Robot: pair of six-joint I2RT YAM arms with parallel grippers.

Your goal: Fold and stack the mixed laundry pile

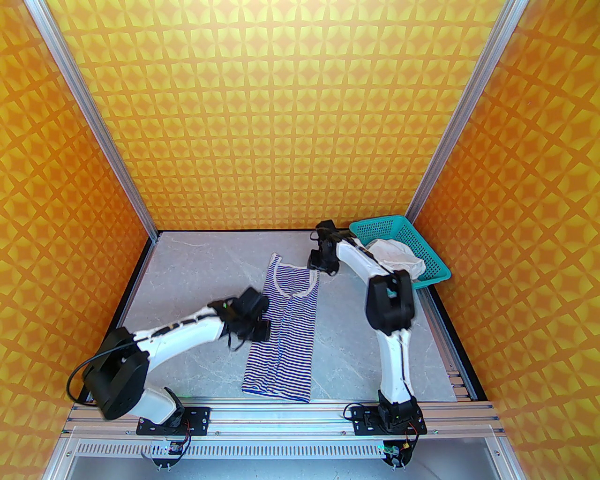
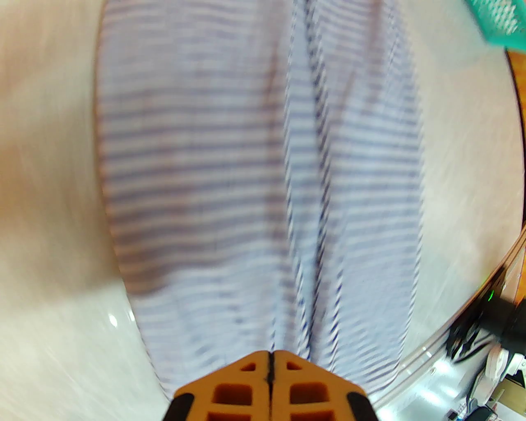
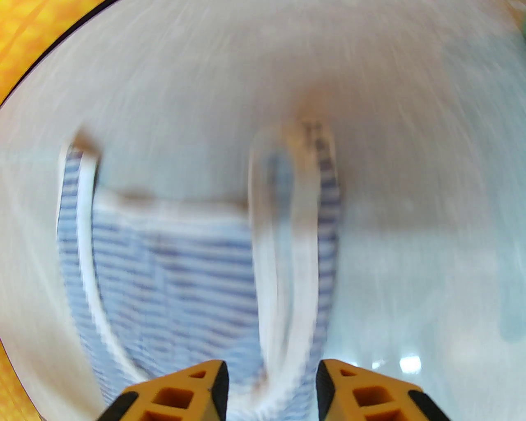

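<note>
The striped garment lies stretched out lengthwise on the table's middle, its white-trimmed neckline toward the back. My left gripper hovers at its left edge, about halfway along. In the left wrist view that gripper is shut, nothing showing between its orange fingers, with the blurred striped cloth below it. My right gripper is at the garment's far right shoulder strap. In the right wrist view it stands open, and the strap's white trim runs into the gap. The plain white cloth lies crumpled in the basket.
The teal perforated basket stands at the table's back right corner, right behind my right arm; its corner also shows in the left wrist view. Grey marble tabletop spreads to the garment's left and right. Orange patterned walls enclose three sides.
</note>
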